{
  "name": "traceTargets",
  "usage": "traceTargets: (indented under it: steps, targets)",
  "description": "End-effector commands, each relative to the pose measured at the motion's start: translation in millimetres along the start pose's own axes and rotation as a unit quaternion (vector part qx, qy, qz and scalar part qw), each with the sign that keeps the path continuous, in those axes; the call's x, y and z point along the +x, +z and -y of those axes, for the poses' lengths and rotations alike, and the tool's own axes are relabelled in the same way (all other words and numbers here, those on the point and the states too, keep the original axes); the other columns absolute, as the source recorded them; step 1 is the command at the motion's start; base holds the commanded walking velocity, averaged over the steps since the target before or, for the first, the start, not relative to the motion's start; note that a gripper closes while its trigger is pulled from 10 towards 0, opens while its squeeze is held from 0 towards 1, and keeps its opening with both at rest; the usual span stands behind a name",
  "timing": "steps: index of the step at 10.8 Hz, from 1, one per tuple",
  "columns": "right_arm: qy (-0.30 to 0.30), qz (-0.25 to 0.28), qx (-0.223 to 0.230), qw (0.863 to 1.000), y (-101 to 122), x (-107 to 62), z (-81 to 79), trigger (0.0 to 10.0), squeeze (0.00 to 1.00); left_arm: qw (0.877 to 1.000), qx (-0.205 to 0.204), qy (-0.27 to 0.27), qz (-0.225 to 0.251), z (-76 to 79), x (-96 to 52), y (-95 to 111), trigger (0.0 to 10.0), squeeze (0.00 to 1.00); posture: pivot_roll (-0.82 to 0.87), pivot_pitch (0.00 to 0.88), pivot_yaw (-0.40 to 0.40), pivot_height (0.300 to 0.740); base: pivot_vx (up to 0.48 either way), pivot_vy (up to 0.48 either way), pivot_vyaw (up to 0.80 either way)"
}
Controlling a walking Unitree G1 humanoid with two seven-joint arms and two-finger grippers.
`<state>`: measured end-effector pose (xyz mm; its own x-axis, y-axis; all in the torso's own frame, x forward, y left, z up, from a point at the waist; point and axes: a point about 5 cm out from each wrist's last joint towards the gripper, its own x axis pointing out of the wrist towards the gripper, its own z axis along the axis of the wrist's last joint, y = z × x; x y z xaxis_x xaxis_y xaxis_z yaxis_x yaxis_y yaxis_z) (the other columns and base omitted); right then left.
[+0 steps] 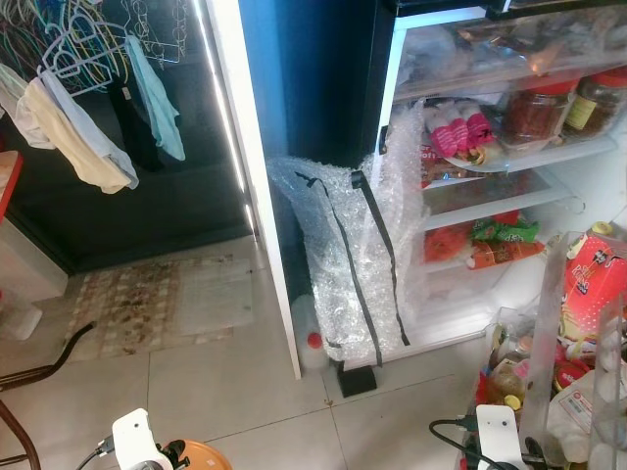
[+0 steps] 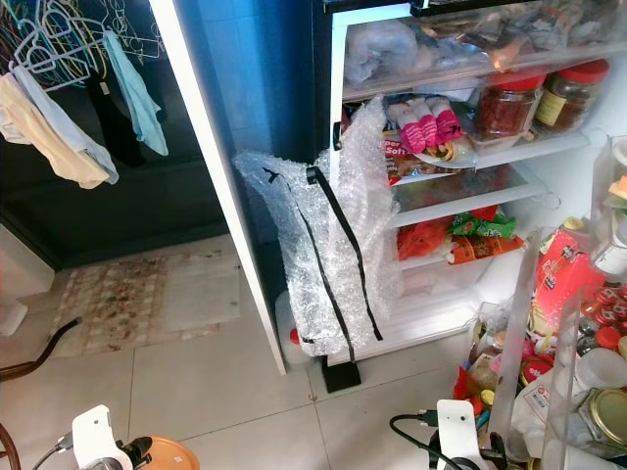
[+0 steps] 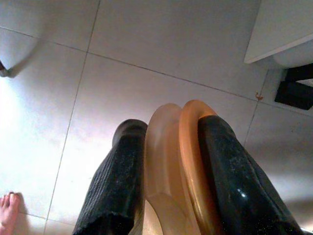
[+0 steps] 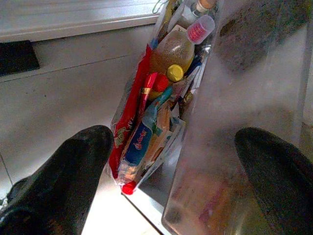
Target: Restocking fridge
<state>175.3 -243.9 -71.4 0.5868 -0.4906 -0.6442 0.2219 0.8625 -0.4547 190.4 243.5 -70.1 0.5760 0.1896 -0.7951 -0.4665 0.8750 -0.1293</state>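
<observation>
The fridge [image 1: 509,186] stands open in front of me, its shelves holding red-lidded jars [image 1: 537,110], pink packets [image 1: 458,132] and green and orange snack bags [image 1: 490,243]. My left gripper [image 3: 168,128] hangs low over the tiled floor, shut on an orange plastic dish [image 3: 171,166] that stands on edge between the fingers; its rim [image 1: 201,457] peeks in at the bottom of the left eye view. My right gripper [image 4: 171,181] is open, low beside a bag of bottles and packets [image 4: 151,112] and a clear door bin [image 4: 244,98].
A tall roll of bubble wrap [image 1: 348,255] with black tape leans against the fridge front, a black block [image 1: 356,378] at its foot. The door shelves [image 2: 588,333] at right are crammed. A rug [image 1: 147,304], hanging clothes [image 1: 78,127] and a person's toes [image 3: 7,210] lie left.
</observation>
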Motion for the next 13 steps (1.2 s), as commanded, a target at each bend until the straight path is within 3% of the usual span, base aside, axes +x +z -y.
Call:
traceTargets:
  steps: [1,7,13]
  targets:
    - [0.006,-0.008,0.002,1.000,-6.3,-2.8,-3.4,10.0,0.00,0.999,0.012,0.011,-0.028,-7.9,-2.1,-12.3,10.0,0.00,-0.06,0.112,0.061,0.740,0.000,0.000,0.00]
    - [0.007,-0.011,0.001,1.000,-7.2,-2.5,-2.3,10.0,0.00,0.999,0.021,0.009,-0.029,-6.8,-2.0,-12.8,10.0,0.00,-0.07,0.113,0.062,0.740,0.000,0.000,0.00]
    - [0.014,-0.014,-0.001,1.000,-8.2,-3.2,-4.6,10.0,0.00,0.999,0.027,0.013,-0.029,-6.2,-1.7,-11.9,10.0,0.00,-0.06,0.113,0.061,0.740,0.000,-0.290,0.00]
